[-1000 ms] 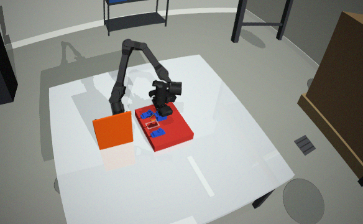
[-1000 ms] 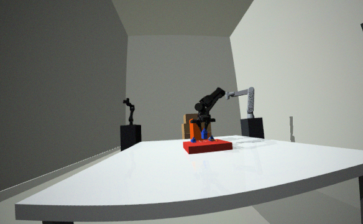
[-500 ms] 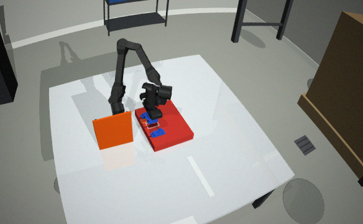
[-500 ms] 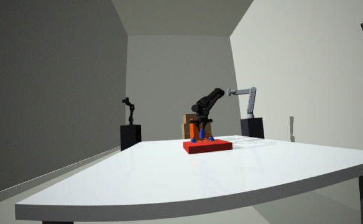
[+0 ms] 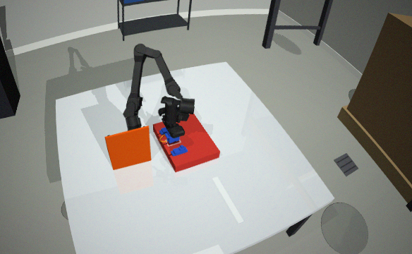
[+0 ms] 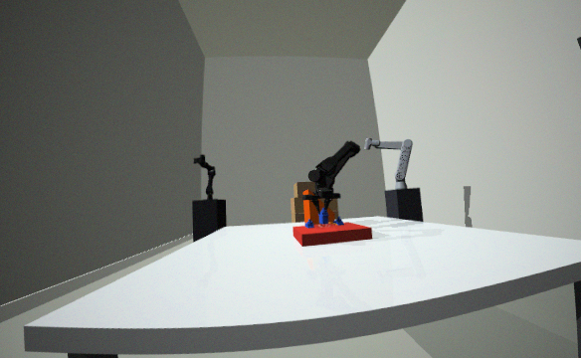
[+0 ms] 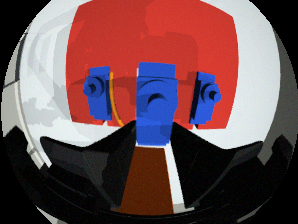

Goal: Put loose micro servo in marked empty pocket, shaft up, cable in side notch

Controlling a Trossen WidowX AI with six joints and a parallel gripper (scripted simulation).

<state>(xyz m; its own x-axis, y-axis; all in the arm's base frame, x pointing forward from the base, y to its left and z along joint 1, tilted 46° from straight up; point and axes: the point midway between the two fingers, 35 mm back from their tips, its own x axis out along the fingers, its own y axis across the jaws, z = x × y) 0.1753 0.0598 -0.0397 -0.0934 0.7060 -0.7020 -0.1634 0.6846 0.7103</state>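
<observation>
The loose blue servo is held upright between the fingertips of my gripper, which is shut on it. It hangs a little above the red deck, over or very near the pocket's pale outline. The servo and fingers hide most of the pocket and its notch. The orange cable curves down on the servo's left in the wrist view. The output shaft appears to point up.
One seated blue servo and another seated blue servo flank the held one closely. An upright orange panel stands beside the deck on the white table.
</observation>
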